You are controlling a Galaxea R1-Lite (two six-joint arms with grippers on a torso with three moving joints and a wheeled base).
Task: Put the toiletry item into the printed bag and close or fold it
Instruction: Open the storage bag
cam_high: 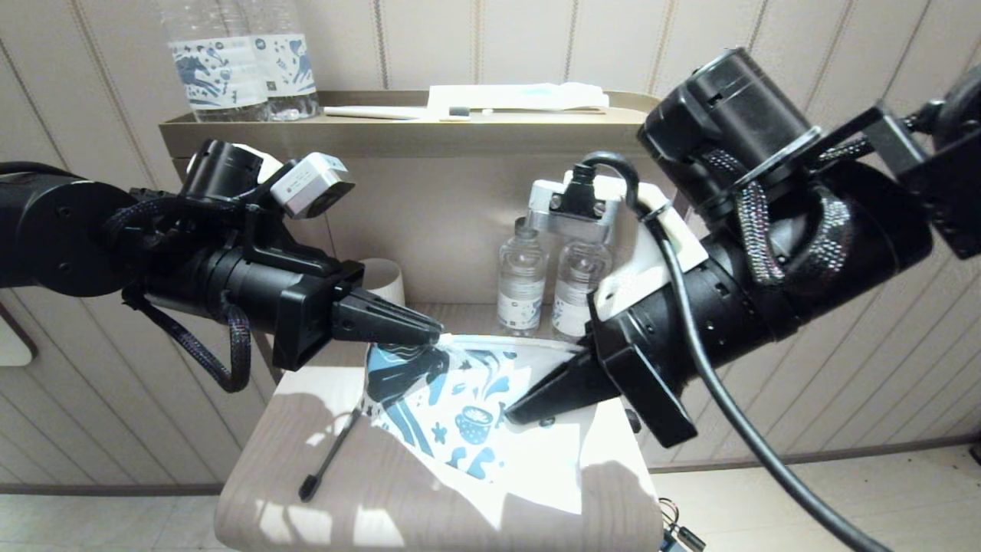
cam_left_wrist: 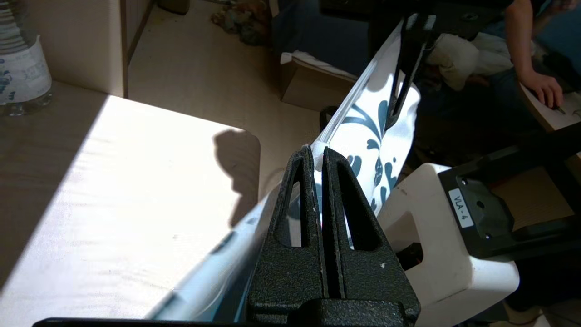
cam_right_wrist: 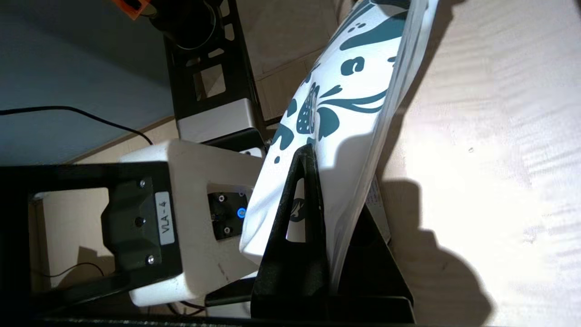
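Note:
The printed bag [cam_high: 460, 414] is white with a dark-blue horse and flower motifs. It hangs tilted between both grippers, and its lower edge is clear of the small table [cam_high: 253, 491]. My left gripper [cam_high: 435, 334] is shut on the bag's upper left corner, at the zip edge [cam_left_wrist: 345, 113]. Lower on the bag's right side, my right gripper [cam_high: 512, 418] is shut on the sheet [cam_right_wrist: 345, 91]; one finger [cam_right_wrist: 299, 204] lies on the printed face and the other is behind it. The toiletry item [cam_high: 329, 456], a slim toothbrush, lies on the table left of the bag, with its upper end at the bag's edge.
Two small clear bottles [cam_high: 521, 287] and a white cup [cam_high: 383, 280] stand at the back of the table. A shelf [cam_high: 398, 130] above carries two large labelled bottles [cam_high: 222, 73], a white-handled toothbrush [cam_high: 375, 113] and a flat packet [cam_high: 521, 96].

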